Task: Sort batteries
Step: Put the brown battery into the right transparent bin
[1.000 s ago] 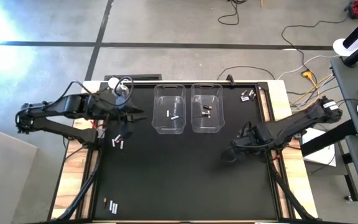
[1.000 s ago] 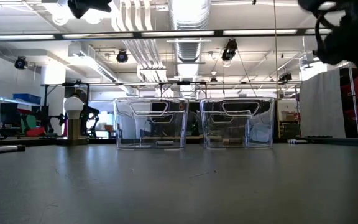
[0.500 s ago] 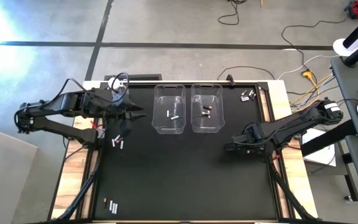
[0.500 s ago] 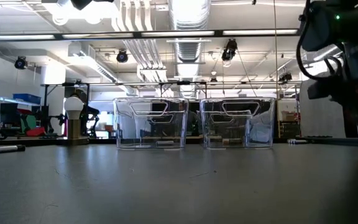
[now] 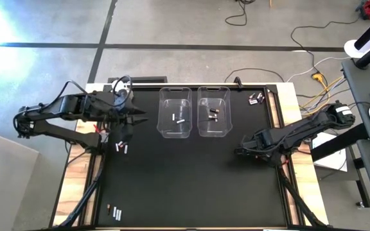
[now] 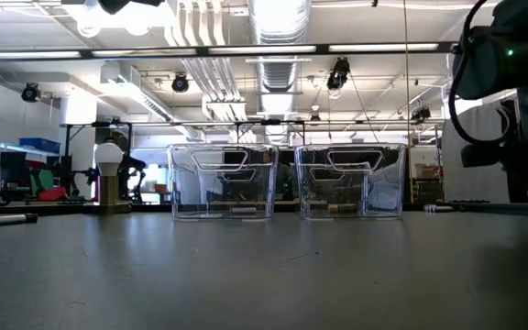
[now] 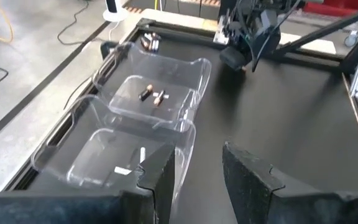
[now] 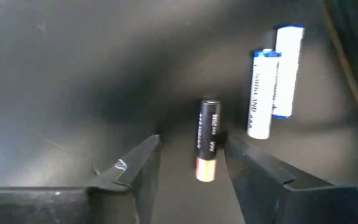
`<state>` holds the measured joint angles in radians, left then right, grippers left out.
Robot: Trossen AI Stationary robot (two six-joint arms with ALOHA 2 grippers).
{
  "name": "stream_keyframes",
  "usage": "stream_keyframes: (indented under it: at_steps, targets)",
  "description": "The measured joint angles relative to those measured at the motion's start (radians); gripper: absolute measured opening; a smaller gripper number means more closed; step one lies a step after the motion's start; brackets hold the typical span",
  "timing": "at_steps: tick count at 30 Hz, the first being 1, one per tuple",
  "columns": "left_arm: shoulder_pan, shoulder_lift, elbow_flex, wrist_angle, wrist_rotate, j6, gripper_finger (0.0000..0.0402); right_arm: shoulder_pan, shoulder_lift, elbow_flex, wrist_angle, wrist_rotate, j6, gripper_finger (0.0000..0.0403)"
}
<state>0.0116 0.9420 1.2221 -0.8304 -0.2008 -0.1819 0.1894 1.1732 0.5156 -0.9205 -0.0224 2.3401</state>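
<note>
**Right claw straddles a dark battery on the mat's right side**

The right gripper is low over the mat near its right edge, fingers spread with a dark battery lying between them; neither pad visibly touches it. It lies lengthwise in the gap, its copper-coloured end toward the wrist. Just beside it lie two white-and-blue batteries, side by side, close to one finger.

My judgement on handling: the cell is small, rigid and fairly dense, with a smooth round casing, so it will roll or squirt out if pinched off-centre. The sound hold is across the middle of its length, pads flat on the curved sides. The white pair is near enough to be nudged as the fingers close.

Farther out, two clear bins stand side by side at the far middle of the mat: the left one holds silvery-white cells, the right one dark cells. More batteries lie loose at the far right corner, the left side and the near left.

The left gripper waits at the far left of the mat, fingers part-way apart and gripping nothing, facing the bins.
</note>
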Motion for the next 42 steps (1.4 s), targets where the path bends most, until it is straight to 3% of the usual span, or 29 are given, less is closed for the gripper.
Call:
stream_keyframes:
  at_steps: [15,22,28,32,39,42]
  targets:
    - [0.000,-0.072,-0.005,-0.027,-0.003,0.018,0.0114,0.000,0.019,-0.024,0.064,0.053,-0.020,0.0037]
    - [0.000,-0.098,-0.005,-0.024,-0.002,0.057,0.0114,0.000,0.020,0.010,0.041,0.092,-0.096,0.0022]
    - [0.000,-0.144,-0.031,-0.085,0.042,0.096,0.0114,0.000,0.014,0.195,-0.166,0.171,-0.291,0.0023]
    - [0.000,-0.202,-0.100,-0.057,0.045,0.091,0.0114,-0.013,0.006,0.355,-0.248,0.308,-0.452,0.0023]
    - [0.000,-0.294,-0.293,0.254,0.046,0.069,0.0114,-0.207,0.080,0.626,-0.237,0.334,-1.015,0.0023]
    - [0.000,-0.312,-0.362,0.365,0.046,0.064,0.0114,-0.324,0.156,0.747,-0.219,0.263,-1.323,0.0023]
